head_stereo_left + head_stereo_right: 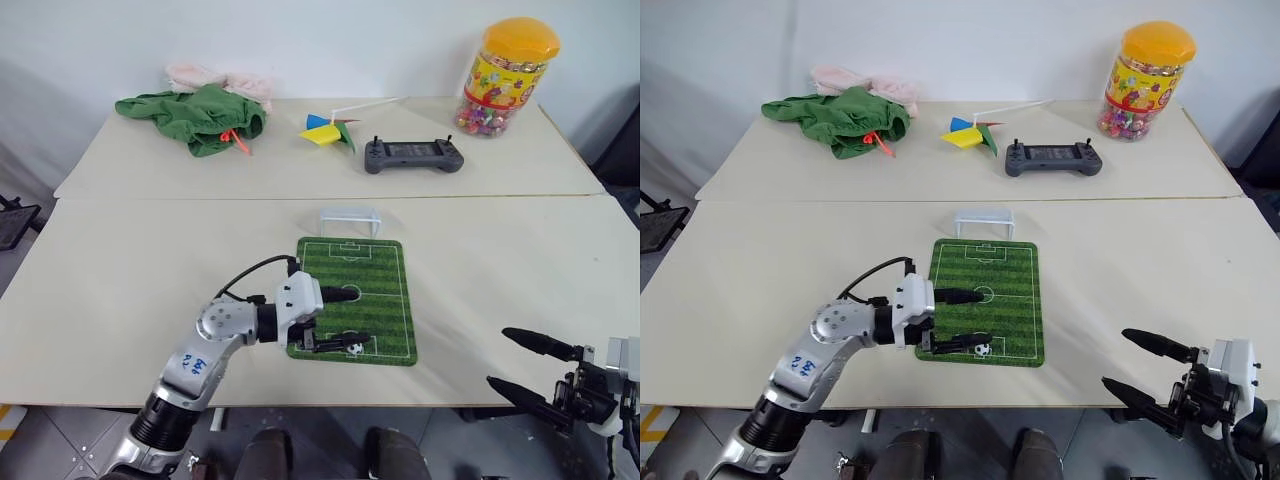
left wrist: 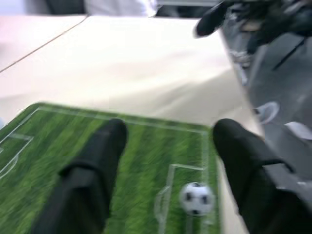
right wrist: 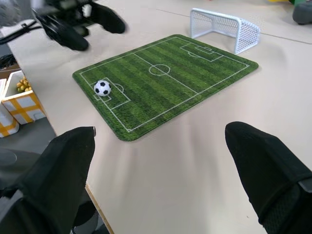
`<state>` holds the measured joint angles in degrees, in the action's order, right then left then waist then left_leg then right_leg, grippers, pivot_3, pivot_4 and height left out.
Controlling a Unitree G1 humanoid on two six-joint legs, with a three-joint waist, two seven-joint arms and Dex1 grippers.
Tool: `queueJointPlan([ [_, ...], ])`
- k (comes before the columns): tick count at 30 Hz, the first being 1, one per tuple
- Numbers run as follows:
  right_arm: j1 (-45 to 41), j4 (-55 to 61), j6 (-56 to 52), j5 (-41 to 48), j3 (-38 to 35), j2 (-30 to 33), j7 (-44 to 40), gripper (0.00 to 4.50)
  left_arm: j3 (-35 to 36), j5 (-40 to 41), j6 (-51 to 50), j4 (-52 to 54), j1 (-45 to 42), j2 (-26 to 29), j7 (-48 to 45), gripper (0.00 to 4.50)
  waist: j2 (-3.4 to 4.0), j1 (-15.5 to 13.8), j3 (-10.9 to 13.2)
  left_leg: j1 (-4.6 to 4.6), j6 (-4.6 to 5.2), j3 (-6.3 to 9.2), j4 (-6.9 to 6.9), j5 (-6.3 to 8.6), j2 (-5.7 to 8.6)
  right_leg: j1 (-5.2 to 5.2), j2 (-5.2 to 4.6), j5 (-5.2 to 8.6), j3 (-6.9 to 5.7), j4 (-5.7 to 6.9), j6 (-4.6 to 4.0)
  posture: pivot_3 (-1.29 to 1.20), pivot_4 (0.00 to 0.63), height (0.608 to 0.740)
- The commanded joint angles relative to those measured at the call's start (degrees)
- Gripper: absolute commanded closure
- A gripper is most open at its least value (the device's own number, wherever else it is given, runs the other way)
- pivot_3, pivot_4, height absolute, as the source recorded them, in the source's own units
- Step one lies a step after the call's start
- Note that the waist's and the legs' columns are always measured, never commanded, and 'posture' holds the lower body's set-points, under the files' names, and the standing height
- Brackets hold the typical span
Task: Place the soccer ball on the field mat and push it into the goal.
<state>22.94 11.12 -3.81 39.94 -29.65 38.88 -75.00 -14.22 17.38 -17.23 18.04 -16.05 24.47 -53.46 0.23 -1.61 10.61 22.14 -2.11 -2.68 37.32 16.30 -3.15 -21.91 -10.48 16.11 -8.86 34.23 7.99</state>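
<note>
the soccer ball [image 1: 355,349] already lies on the near end of the field mat [image 1: 385,300], free between the spread fingers of the left pincer [image 1: 338,317], so next comes the closing of those fingers; the right pincer [image 1: 518,362] hangs open, empty.

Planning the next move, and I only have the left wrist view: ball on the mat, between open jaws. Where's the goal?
Observer: The goal stands just past the field mat's far short edge, mouth facing the mat. The soccer ball lies at the opposite end.
Operator: Right arm in the way?
Observer: No. The right jaws are open by the table's near edge, well right of the mat.
Operator: Clutter near the goal?
Observer: None close. A black controller lies on the far table behind it.
</note>
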Motion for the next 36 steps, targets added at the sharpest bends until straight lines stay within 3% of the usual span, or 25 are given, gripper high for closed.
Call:
queueJointPlan([
  [1,-0.6,-0.5,0.2,0.5,-1.0,1.3,-1.2,0.0,-1.0,2.0,0.3,3.7,3.0,2.8,-3.6,2.45,0.0,0.1,0.0,-0.01,0.01,-0.02,0.0,0.01,0.0,0.0,0.0,0.0,0.02,-0.01,0.0,0.0,0.15,0.74],
  [8,-0.8,-1.0,0.5,0.2,-1.2,1.2,-1.4,0.0,-5.6,-1.5,0.1,3.6,4.8,3.8,-3.3,4.47,-0.01,-0.1,0.0,0.0,0.13,-0.04,0.08,0.07,0.01,0.01,0.0,0.0,0.07,-0.03,0.0,0.0,0.15,0.74],
  [15,0.5,-0.7,1.2,2.2,-2.6,1.1,-4.1,0.0,-9.5,-5.3,-1.4,1.1,2.8,2.7,-1.5,4.47,0.0,-0.1,0.0,0.0,0.11,-0.04,0.02,0.06,0.0,-0.01,0.01,0.0,0.07,-0.03,0.0,0.0,0.15,0.74],
  [24,-1.1,-1.6,2.1,0.9,-3.0,1.2,-2.2,0.0,-10.3,-13.4,2.8,-13.5,-4.3,-3.0,5.1,4.47,-0.01,-0.1,0.0,-0.01,0.13,-0.07,0.1,0.07,0.01,0.01,0.01,-0.01,0.1,-0.01,0.01,0.0,0.15,0.74],
  [29,-1.5,-1.2,2.9,0.6,-2.9,0.0,-0.3,0.0,-1.7,-13.1,2.3,-23.0,-14.8,-10.2,16.4,4.47,-0.08,-0.6,0.0,0.05,0.16,-0.05,0.25,0.03,0.02,0.02,0.01,-0.13,0.09,0.01,0.03,0.0,0.15,0.74],
  [36,-6.5,-4.0,3.7,-0.3,-1.3,-0.2,1.2,0.0,3.4,-12.5,3.6,-25.4,-17.8,-11.6,18.8,4.47,-0.08,0.1,0.0,0.02,-0.01,-0.16,0.2,-0.05,0.02,0.02,0.01,-0.18,0.13,-0.06,0.12,0.0,0.15,0.74],
])
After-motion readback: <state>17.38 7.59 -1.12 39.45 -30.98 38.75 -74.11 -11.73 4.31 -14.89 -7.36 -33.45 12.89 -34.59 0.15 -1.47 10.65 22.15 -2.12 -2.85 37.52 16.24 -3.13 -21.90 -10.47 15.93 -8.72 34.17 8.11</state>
